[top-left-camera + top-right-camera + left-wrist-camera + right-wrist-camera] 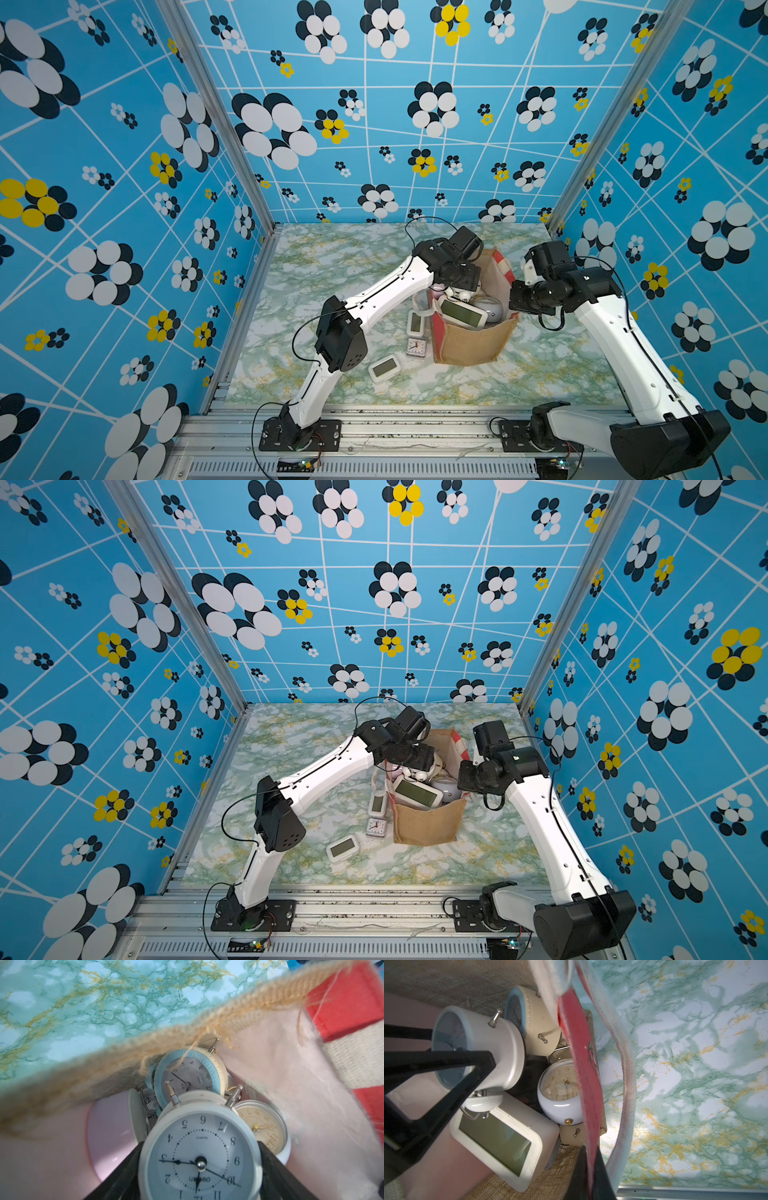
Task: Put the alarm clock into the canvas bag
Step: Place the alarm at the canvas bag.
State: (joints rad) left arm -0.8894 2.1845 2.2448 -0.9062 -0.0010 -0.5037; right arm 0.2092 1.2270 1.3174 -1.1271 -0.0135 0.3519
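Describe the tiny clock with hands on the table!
Find the tan burlap bag on the green marbled table. By its near left corner sits a small square clear clock. The white rectangular digital clocks nearby show grey screens; only it has hands.

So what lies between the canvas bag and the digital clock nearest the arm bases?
A small square analog clock lies between that digital clock and the canvas bag, in both top views.
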